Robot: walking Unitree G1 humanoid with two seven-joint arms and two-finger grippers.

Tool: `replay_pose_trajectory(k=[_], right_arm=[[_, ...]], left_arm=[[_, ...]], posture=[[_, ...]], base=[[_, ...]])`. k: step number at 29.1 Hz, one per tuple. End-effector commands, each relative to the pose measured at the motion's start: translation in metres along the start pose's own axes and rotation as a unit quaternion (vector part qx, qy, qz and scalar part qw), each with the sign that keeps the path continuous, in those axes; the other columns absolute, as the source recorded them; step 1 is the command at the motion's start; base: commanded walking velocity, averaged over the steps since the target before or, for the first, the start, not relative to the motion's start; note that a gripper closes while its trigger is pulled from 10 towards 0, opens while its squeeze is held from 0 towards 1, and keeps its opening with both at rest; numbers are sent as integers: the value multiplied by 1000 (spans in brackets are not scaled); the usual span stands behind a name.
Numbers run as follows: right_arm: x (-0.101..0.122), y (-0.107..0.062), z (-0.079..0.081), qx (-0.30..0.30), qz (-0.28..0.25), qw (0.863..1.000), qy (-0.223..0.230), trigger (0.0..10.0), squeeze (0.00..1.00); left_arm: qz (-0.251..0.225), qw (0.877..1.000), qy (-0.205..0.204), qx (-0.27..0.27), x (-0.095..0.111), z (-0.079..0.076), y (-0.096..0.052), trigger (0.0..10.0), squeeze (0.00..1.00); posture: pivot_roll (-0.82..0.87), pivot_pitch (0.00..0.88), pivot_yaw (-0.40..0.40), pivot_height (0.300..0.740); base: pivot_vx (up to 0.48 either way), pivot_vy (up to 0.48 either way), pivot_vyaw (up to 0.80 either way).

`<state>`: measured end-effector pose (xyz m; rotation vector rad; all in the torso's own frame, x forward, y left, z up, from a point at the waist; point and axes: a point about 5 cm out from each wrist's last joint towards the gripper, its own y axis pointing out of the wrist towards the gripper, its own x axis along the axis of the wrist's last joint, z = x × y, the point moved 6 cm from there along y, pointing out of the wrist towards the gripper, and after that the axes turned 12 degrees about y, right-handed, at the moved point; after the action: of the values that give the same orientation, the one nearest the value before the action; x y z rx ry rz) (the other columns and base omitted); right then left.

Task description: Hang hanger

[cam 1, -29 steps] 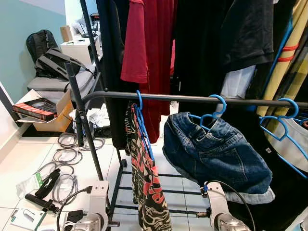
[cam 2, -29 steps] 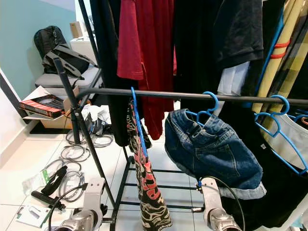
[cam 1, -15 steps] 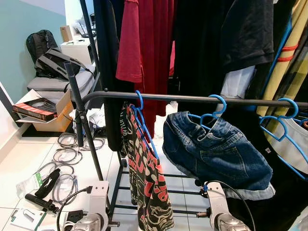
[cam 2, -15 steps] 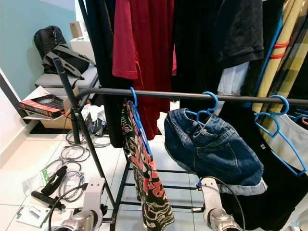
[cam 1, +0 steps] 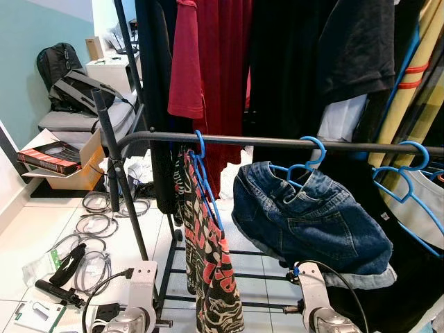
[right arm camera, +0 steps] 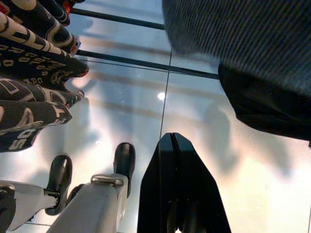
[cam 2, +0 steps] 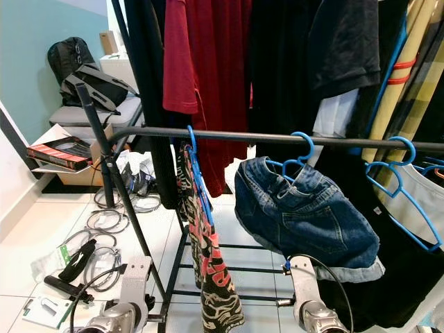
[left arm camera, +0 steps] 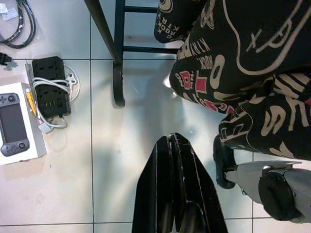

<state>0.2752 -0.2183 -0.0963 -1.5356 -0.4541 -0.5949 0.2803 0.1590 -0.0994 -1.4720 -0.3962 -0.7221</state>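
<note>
Far left: a backpack [cam 1: 57, 61] on a grey seat, a cardboard box [cam 1: 76, 161] with a book on top of it, coiled cables [cam 1: 90, 236] on the white tiled floor [cam 1: 41, 229]. Down low, left end effector [left arm camera: 170, 145] clenched, fingers pressed together, pointed at the floor beside a black power strip [left arm camera: 48, 87] and a handheld console [left arm camera: 14, 124]. Grasping nothing. Above, a black rail [cam 1: 277, 142] running across the rack. Hooked over the rail near its left bend, a blue hanger [cam 1: 202, 163] carrying a black, red and white printed garment [cam 1: 208, 263] hanging straight down. Further right on the same rail, a second blue hanger [cam 1: 309, 163] holding denim shorts [cam 1: 309, 222]. Low down, right end effector [right arm camera: 171, 145] also clenched and empty, aimed at the floor. At the far right, a third blue hanger [cam 1: 409, 173] on the rail.
</note>
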Motion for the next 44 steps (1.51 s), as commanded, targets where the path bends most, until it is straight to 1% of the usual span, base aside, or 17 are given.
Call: replay_pose_trajectory(k=[1, 11, 20, 24, 26, 28, 31, 38, 39, 41, 42, 43, 44], right_arm=[[-4, 0, -2, -1, 8, 1000, -8, 10000, 0], [-4, 0, -2, -1, 8, 1000, -9, 10000, 0], [-3, 0, -3, -3, 7, 1000, -11, 10000, 0], [-2, 0, -4, -4, 6, 1000, -13, 10000, 0], [-2, -1, -4, -5, 4, 1000, -13, 10000, 0], [-2, -1, -4, -5, 4, 1000, -13, 10000, 0], [-1, -1, -4, -5, 3, 1000, -14, 10000, 0], [-1, 0, -4, -3, 2, 1000, -14, 10000, 0], [-1, -1, -4, -3, 2, 1000, -15, 10000, 0], [-1, -1, -4, -3, 2, 1000, -15, 10000, 0], [-2, -1, -4, -4, 2, 1000, -16, 10000, 0], [-2, -1, -4, -4, 2, 1000, -16, 10000, 0], [-2, -1, -4, -4, 2, 1000, -16, 10000, 0]], left_arm=[[8, 1000, 12, 4, -6, 4, -1, 10000, 0], [8, 1000, 23, 3, -5, 4, -1, 10000, 0], [5, 1000, 23, 1, -3, 3, -1, 10000, 0], [-2, 1000, 19, -6, -1, 1, 0, 10000, 0], [-17, 1000, 3, -20, 3, -3, -1, 10000, 0], [-17, 1000, 3, -20, 3, -3, -1, 10000, 0], [-28, 999, -11, -27, 5, -5, -1, 10000, 0], [-33, 999, -7, -38, 6, -8, -1, 10000, 0], [-41, 998, -19, -38, 8, -8, -1, 10000, 0], [-41, 998, -19, -38, 8, -8, -1, 10000, 0], [-53, 997, -39, -36, 11, -8, -2, 10000, 0], [-74, 996, -47, -20, 16, -5, -2, 10000, 0], [-74, 996, -47, -20, 16, -5, -2, 10000, 0]], posture=[[-1, 29, 3, 740], [0, 29, 3, 740], [-7, 28, 1, 740], [-12, 29, 1, 740], [-13, 27, 1, 740], [-13, 27, 1, 740], [-11, 23, 5, 740], [-11, 15, 5, 740], [-12, 7, 6, 740], [-12, 7, 6, 740], [-15, 6, 7, 740], [-18, 7, 6, 740], [-18, 7, 6, 740]], base=[[-319, 0, 0], [-374, 0, 0], [-362, 0, 0], [-72, 0, 0], [0, 0, 0], [0, 0, 0], [0, 0, 0], [0, -410, 0], [0, -465, 0], [0, -465, 0], [0, -461, 0], [0, 0, 0], [0, 0, 0]])
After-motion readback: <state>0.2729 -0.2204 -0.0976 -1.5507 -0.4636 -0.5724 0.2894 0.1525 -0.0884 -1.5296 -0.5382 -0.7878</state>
